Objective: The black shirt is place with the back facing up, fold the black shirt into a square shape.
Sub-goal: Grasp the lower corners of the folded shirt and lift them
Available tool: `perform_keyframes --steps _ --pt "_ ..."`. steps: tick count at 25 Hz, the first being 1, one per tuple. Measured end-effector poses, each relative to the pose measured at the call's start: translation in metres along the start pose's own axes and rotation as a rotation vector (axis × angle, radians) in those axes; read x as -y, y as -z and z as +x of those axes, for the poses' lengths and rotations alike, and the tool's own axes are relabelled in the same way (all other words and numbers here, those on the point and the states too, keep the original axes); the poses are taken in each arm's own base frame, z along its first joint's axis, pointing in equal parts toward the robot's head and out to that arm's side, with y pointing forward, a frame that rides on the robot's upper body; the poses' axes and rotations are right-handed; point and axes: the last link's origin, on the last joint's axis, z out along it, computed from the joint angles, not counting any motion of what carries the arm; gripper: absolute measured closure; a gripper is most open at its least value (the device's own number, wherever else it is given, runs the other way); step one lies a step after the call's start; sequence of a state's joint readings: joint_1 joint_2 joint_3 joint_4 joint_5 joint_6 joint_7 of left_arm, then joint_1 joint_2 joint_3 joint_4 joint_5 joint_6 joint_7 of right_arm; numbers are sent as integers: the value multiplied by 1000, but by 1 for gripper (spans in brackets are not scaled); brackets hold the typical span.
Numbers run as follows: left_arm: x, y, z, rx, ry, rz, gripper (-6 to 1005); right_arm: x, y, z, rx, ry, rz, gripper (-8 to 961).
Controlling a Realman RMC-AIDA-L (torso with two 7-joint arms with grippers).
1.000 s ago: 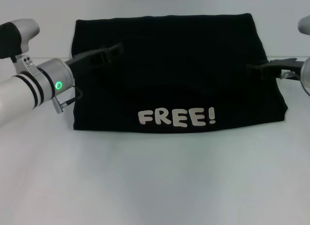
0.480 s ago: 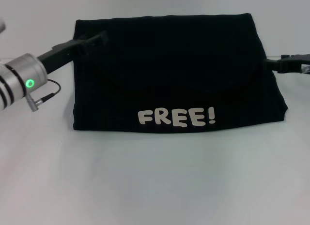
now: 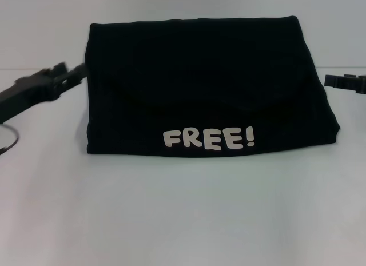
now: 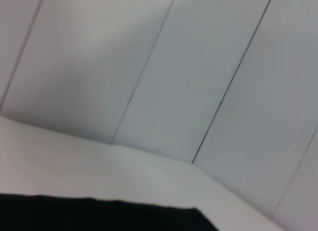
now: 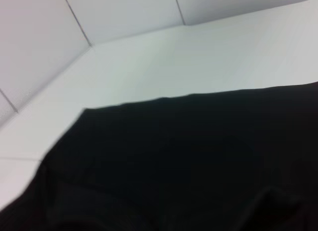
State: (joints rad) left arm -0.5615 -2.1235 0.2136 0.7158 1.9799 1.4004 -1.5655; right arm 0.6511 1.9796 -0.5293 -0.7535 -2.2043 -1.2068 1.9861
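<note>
The black shirt (image 3: 206,83) lies folded into a compact rectangle on the white table (image 3: 183,220). White letters reading "FREE!" run along its near edge. My left gripper (image 3: 71,74) hangs just off the shirt's left edge, apart from the fabric and holding nothing. At the shirt's right edge my right gripper (image 3: 331,80) also stands clear of the cloth. In the left wrist view only a strip of the black shirt (image 4: 99,213) shows. The black shirt (image 5: 189,166) fills the lower half of the right wrist view.
A pale panelled wall (image 4: 198,67) rises behind the table's far edge. Bare white tabletop (image 5: 198,57) surrounds the shirt on all sides.
Both arms have pulled outward from over the shirt, the left to the left and the right to the right. The shirt has stayed in the same folded shape.
</note>
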Motion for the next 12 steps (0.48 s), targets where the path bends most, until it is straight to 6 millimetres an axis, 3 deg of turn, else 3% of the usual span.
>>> perform_keyframes --steps 3,12 --pt "7 12 -12 79 -27 44 289 2 8 11 28 -36 -42 247" --pt "13 15 -37 244 -78 94 240 5 9 31 48 -87 -60 196"
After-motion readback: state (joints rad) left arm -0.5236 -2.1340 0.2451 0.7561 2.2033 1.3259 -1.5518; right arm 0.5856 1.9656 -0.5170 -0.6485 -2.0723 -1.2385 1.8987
